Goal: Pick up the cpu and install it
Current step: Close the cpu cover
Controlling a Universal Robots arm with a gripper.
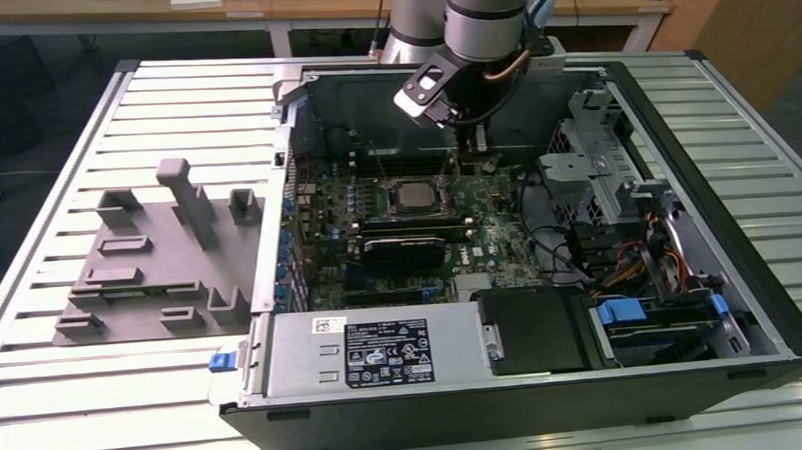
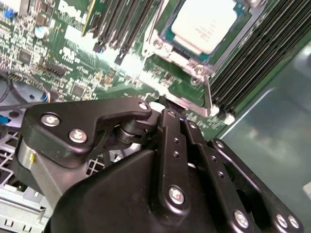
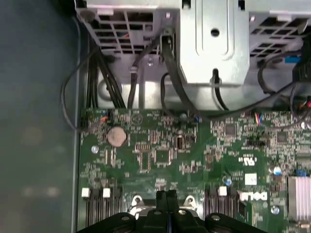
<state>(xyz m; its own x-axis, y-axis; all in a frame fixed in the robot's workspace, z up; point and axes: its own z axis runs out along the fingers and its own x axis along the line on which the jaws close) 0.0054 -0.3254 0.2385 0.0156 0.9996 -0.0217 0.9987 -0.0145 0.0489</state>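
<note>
The gripper (image 1: 470,155) hangs inside the open computer case (image 1: 764,317), near the middle of the exterior view and just to the right of the cpu (image 1: 411,195). In both wrist views its black fingers (image 3: 164,201) are pressed together with nothing between them. The cpu lies flat in its metal-framed socket on the green motherboard (image 1: 496,198); in the second wrist view its silver top (image 2: 206,22) carries faint grey print too small to read, and the fingertips (image 2: 167,112) sit just off the socket frame's edge, beside the dark memory slots (image 2: 252,63). The power supply (image 1: 298,351) at the case's front bears a black-and-white label (image 1: 386,353) — dense text and marks. In the first wrist view a round coin cell (image 3: 116,136) sits on the board. A grey moulded fixture (image 1: 149,264) rests on the slatted table (image 1: 41,218) at the exterior view's left.
</note>
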